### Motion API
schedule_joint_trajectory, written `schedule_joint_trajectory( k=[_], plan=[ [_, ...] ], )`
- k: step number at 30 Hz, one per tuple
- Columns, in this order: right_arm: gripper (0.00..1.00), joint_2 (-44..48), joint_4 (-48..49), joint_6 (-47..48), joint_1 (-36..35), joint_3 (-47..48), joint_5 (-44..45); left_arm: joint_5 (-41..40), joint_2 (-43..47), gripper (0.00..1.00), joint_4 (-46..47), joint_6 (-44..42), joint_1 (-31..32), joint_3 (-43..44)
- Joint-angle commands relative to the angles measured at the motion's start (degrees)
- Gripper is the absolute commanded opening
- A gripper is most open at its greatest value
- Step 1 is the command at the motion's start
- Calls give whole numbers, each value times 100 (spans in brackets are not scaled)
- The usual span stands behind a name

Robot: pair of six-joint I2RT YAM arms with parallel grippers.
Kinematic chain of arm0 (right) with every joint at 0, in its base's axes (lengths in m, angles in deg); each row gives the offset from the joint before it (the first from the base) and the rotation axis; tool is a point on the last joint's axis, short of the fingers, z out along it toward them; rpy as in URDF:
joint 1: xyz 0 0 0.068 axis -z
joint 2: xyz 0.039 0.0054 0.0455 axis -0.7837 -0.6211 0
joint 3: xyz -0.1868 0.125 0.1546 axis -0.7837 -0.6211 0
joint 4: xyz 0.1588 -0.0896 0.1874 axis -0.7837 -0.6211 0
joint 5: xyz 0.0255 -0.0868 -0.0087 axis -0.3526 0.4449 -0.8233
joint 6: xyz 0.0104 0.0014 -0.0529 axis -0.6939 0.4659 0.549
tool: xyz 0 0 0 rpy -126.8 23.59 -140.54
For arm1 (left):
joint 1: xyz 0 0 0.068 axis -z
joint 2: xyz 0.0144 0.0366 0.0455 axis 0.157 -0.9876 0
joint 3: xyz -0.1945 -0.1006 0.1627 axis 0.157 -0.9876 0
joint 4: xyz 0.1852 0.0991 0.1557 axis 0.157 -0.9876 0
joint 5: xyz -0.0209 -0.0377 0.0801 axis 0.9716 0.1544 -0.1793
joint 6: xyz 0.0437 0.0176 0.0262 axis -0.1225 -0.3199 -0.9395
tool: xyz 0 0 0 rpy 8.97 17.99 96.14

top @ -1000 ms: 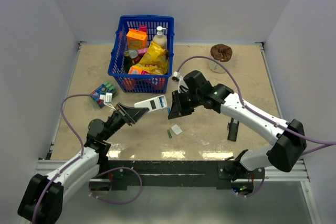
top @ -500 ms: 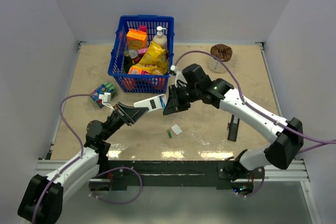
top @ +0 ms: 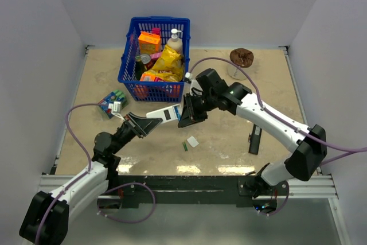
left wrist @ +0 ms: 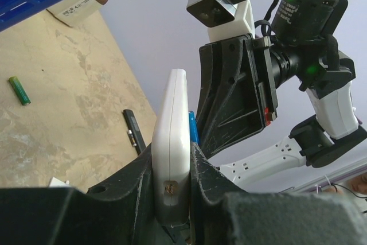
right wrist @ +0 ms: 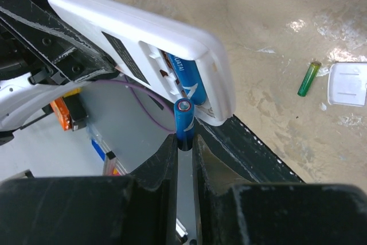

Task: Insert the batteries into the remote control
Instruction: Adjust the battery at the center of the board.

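Midway across the top view, just below the centre, the remote (top: 166,113) hangs above the table (top: 221,144), clamped at its lower-left end by the left gripper (top: 139,124), whose fingers are pressed against its front and back faces. Its long axis runs from that grip up and to the right, so the free end reaches toward the right gripper (top: 186,116), which meets it from the right. The two arms are about equally near, but only the right one carries anything to load.

From the right wrist, the remote slants from upper left to centre with its back facing the camera and the bay (right wrist: 163,72) open. One blue battery (right wrist: 186,78) lies in the bay along the remote's length. The right gripper's fingers are nearly together, pinching a second blue battery (right wrist: 183,116) low on its body; it stands out of the fingers, its free end just below the seated one, at the rim of the remote's near end. I cannot tell whether it touches.

The next move seems to turn on that angle: the held battery points roughly end-on at the bay and not alongside the empty slot, so it likely has to tip until parallel with its neighbour before it can be pressed in.

A green battery (top: 185,146) lies on the table below the remote, with the small white cover (top: 192,141) just beside it.
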Motion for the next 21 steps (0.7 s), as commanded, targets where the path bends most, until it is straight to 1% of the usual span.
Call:
schedule_joint_trajectory(
  k=[1, 4, 6, 7, 8, 9, 10, 12, 13, 14, 15, 16, 18, 19, 21],
  plan=[
    [0, -168, -440, 75, 155, 434, -27, 30, 100, 0, 606, 208, 22, -1281],
    [0, -388, -1018, 434, 173, 794, 34, 82, 161, 0, 273, 41, 22, -1290],
    [0, -459, -1301, 655, 182, 927, 384, 39, 266, 0, 80, -55, 22, -1281],
    [0, -502, -1450, 891, 199, 989, 604, 21, 319, 0, -35, -117, 22, -1263],
    [0, -520, -1721, 980, 208, 963, 954, -22, 381, 0, -375, -265, 22, -1228],
    [0, -520, -1820, 1059, 217, 893, 1549, -119, 503, 0, -605, -389, 22, -1106],
    [0, -520, -1821, 1173, 217, 597, 1807, -172, 574, 0, -1146, -720, 22, -1009],
    [0, -468, -1628, 1166, 235, 122, 2299, -347, 793, 0, -1816, -1091, 22, -677],
    [0, -433, -1297, 1166, 235, -368, 2389, -418, 873, 0, -2455, -1284, 22, -544],
    [0, -346, -1084, 1131, 226, -625, 2433, -540, 943, 0, -2731, -1600, 22, -412],
    [0, -301, -882, 1044, 226, -846, 2704, -594, 1100, 0, -2978, -1733, 22, -289],
    [0, -275, -489, 1017, 226, -1257, 2811, -646, 1172, 0, -3354, -1909, 22, -79],
    [0, -292, -126, 886, 226, -1628, 3101, -726, 1303, 0, -3577, -2033, 22, 115],
    [0, -344, 111, 893, 226, -1839, 3389, -735, 1322, 0, -3708, -2094, 22, 160],
    [0, -519, 367, 824, 226, -1990, 3593, -709, 1304, 0, -3814, -2121, 22, 309]
  ],
)
